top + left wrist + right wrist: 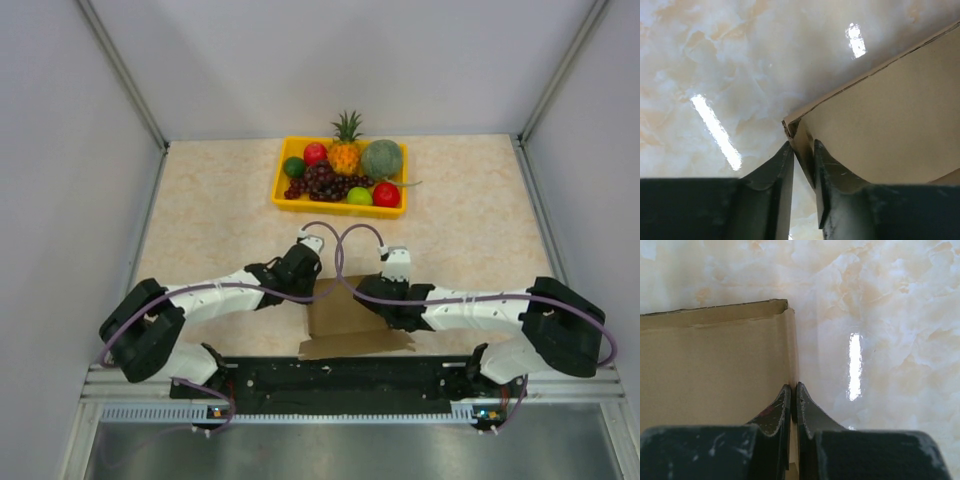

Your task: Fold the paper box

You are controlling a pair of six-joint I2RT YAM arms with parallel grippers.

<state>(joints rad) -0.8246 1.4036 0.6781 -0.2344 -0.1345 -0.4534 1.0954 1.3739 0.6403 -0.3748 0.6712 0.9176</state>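
The paper box point(340, 312) is brown cardboard, partly folded, lying on the marble table between my two arms near the front edge, with a flap point(350, 346) flat towards the arm bases. My left gripper point(312, 268) is at the box's left far corner. In the left wrist view point(802, 145) its fingers are part open around a thin raised side wall of the box point(890, 115). My right gripper point(385, 290) is at the box's right side. In the right wrist view point(794, 387) its fingers are shut on the upright right wall of the box point(715, 365).
A yellow plastic tray point(283, 185) of fruit, with a pineapple point(345, 150), grapes and a melon, stands at the back centre. White walls enclose the table on the left, right and back. The black arm-base rail point(340, 380) runs along the front edge.
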